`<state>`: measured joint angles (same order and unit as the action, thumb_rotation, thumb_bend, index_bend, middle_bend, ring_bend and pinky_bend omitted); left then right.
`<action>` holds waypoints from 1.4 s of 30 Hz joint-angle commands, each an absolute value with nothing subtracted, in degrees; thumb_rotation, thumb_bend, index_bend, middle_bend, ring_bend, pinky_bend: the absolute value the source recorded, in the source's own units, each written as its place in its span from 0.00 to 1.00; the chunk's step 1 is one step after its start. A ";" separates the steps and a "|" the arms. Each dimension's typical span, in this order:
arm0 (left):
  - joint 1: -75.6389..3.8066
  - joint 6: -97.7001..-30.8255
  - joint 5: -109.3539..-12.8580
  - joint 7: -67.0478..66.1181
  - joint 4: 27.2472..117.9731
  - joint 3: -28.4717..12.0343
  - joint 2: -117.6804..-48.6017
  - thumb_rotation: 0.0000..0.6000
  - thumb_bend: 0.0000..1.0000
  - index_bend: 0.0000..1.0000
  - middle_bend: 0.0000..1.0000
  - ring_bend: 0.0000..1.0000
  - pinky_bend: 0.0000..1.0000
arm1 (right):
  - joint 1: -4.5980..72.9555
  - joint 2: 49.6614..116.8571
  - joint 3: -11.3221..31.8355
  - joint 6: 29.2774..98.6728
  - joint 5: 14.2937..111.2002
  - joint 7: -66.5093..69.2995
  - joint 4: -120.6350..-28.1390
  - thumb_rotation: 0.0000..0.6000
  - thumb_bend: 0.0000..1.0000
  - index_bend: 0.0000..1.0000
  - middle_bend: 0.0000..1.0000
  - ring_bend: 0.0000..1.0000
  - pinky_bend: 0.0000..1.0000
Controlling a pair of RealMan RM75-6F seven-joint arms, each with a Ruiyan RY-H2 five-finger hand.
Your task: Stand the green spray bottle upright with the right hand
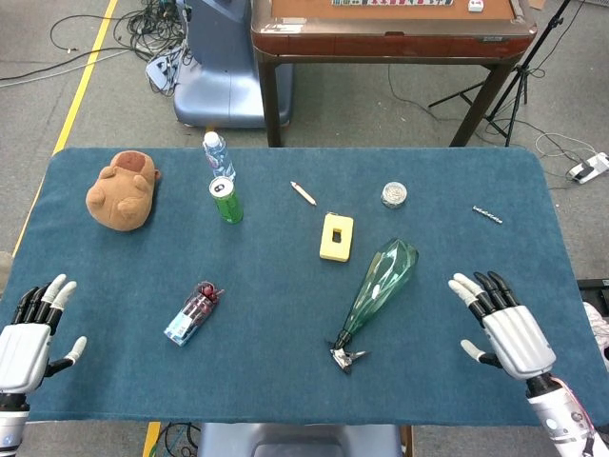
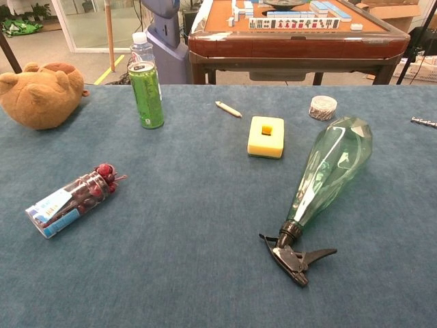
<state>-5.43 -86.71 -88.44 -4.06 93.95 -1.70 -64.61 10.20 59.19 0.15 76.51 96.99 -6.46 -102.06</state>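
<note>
The green spray bottle lies on its side right of the table's middle, its black trigger head pointing toward the front edge. My right hand hovers open over the cloth to the right of the bottle, fingers spread, apart from it. At the front left corner my left hand is open too, holding nothing. Neither hand shows in the chest view.
On the blue cloth: a yellow block, a green can, a water bottle, a plush bear, a clear tube of red things, a pen, a small round tin, a screw bit.
</note>
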 commanded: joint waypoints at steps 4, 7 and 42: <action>-4.73 -87.55 -88.32 -3.61 93.87 -1.53 -64.30 1.00 0.33 0.00 0.00 0.00 0.00 | 20.13 59.21 1.42 63.70 99.95 -11.38 -103.08 1.00 0.19 0.16 0.14 0.00 0.00; -4.26 -87.95 -88.06 -3.13 93.63 -1.45 -64.13 1.00 0.33 0.00 0.00 0.00 0.00 | 23.78 60.95 2.24 59.04 99.65 -12.56 -102.02 1.00 0.19 0.18 0.14 0.00 0.00; -3.08 -87.69 -86.96 -1.28 91.62 -1.36 -64.34 1.00 0.33 0.00 0.00 0.00 0.00 | 38.57 82.69 0.06 47.71 98.53 -20.96 -81.14 1.00 0.24 0.29 0.22 0.05 0.00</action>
